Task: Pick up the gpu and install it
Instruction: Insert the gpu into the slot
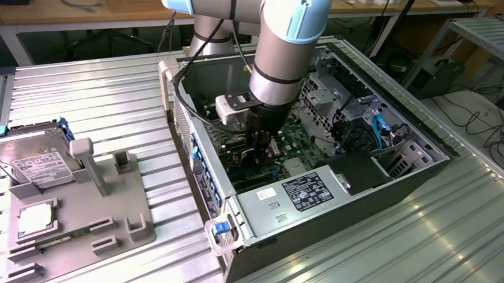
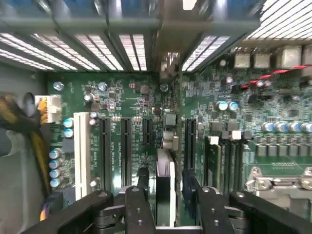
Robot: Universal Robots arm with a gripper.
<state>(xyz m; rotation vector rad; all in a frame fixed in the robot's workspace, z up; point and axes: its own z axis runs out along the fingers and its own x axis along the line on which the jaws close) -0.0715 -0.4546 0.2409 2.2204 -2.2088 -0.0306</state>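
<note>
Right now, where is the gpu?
The gpu stands edge-on between the gripper's fingers inside the open computer case, above the motherboard's black slots, near the exterior view's centre.

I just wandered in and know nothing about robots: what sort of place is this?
Probably a robotics lab or test workshop for computer assembly. An open PC case lies on a ribbed metal workbench, a grey fixture holds a hard drive, and the robot arm's gripper has its part-open fingers around the gpu above the motherboard.

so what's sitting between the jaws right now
the gpu, seen edge-on and not clamped yet, above the motherboard slots; the wrist view shows it
</note>
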